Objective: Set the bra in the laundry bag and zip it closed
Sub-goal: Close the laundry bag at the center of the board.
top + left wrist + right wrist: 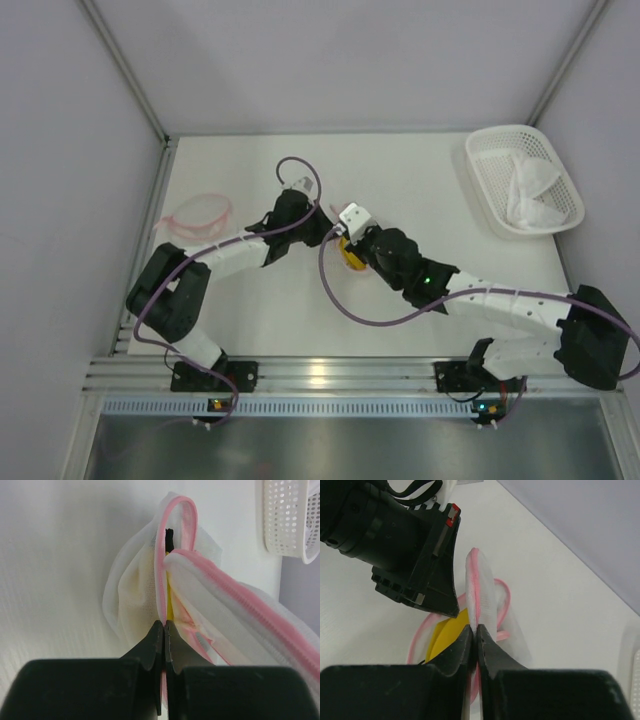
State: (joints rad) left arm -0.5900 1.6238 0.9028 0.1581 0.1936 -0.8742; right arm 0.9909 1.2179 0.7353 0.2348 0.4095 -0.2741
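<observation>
The laundry bag [134, 587] is white mesh with a pink zipper rim, and it hangs bunched between both grippers at the table's middle. The yellow bra [352, 260] shows inside it, as a thin strip [170, 611] in the left wrist view and a wider patch [445, 632] in the right wrist view. My left gripper [164, 622] is shut on the bag's pink rim. My right gripper [475, 626] is shut on another stretch of the bag's edge [482, 587], close beside the left gripper's black fingers [442, 587]. Seen from above, both grippers [325, 232] [350, 245] meet over the bag.
A white perforated basket [490, 160] holding white cloth stands at the back right, its corner [285, 520] also in the left wrist view. A second pink-rimmed mesh item [198, 215] lies at the left by the wall. Purple cables loop over both arms.
</observation>
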